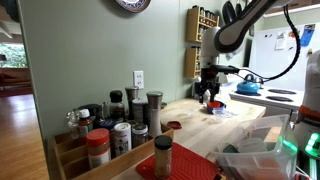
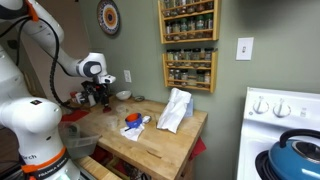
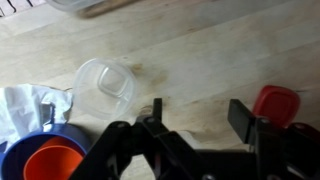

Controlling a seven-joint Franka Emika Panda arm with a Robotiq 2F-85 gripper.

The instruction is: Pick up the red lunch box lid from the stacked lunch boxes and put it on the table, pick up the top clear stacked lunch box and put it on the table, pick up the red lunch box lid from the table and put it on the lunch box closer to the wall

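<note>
Pincer (image 3: 197,118) spread wide, empty, above the tabletop (image 3: 200,50) near its wall-side corner. Red lid (image 3: 275,100) lies flat just beside one finger, with the clear box (image 3: 105,82) well apart. Likely risk: the thin lid sits flush on wood, so fingers may skid over it or shove it edgeward.
</note>
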